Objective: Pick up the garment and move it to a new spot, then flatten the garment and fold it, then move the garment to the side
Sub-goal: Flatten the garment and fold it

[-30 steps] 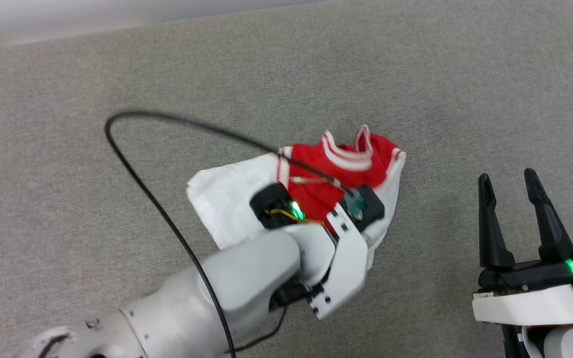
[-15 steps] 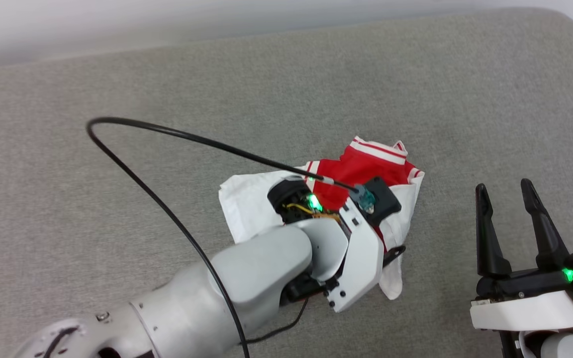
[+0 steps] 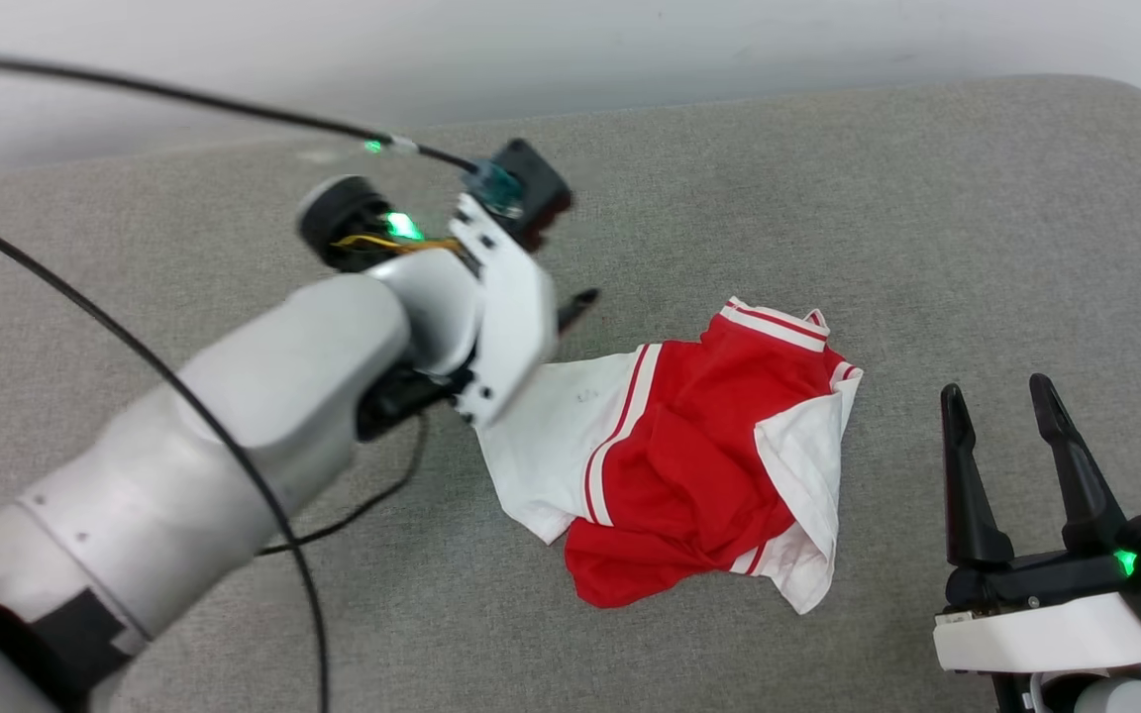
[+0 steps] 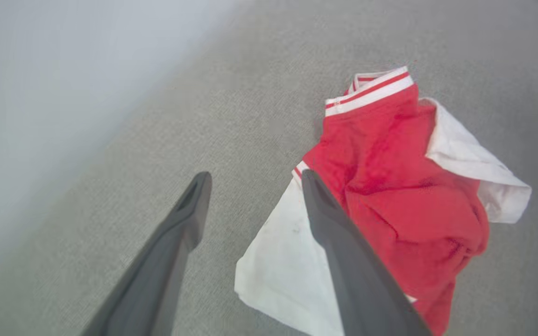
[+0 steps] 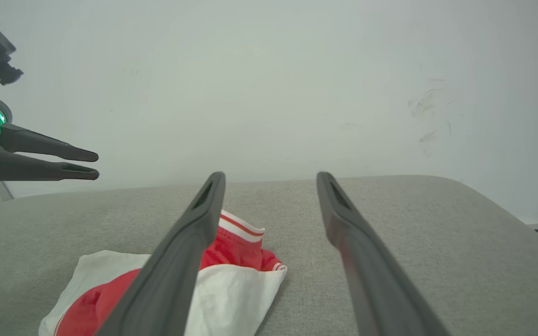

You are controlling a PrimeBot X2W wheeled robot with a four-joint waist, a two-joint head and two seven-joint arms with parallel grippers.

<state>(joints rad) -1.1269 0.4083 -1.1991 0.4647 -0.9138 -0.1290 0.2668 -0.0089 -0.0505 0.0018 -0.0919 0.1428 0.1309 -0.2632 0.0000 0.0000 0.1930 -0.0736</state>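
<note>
The garment (image 3: 689, 465) is a red T-shirt with white sleeves and striped trim, lying crumpled on the grey fabric surface (image 3: 927, 218), free of both grippers. My left gripper (image 4: 255, 179) is open and empty, raised above the surface to the left of the shirt (image 4: 390, 186). In the head view its wrist hides most of it, and one fingertip (image 3: 582, 296) pokes out. My right gripper (image 3: 996, 391) stands open and empty, to the right of the garment and nearer to me. The right wrist view shows the shirt (image 5: 238, 252) behind its left finger, and the left gripper (image 5: 95, 165) hanging high at the far left.
A black cable (image 3: 184, 96) loops from the left wrist across the left of the scene. A pale wall (image 5: 297, 84) runs along the far edge of the surface. The rounded right corner of the surface (image 3: 1140, 109) lies beyond the right gripper.
My left gripper has opened and let go of the garment, then risen up and to the left. The shirt now lies spread lower on the surface. The head camera has shifted too.
</note>
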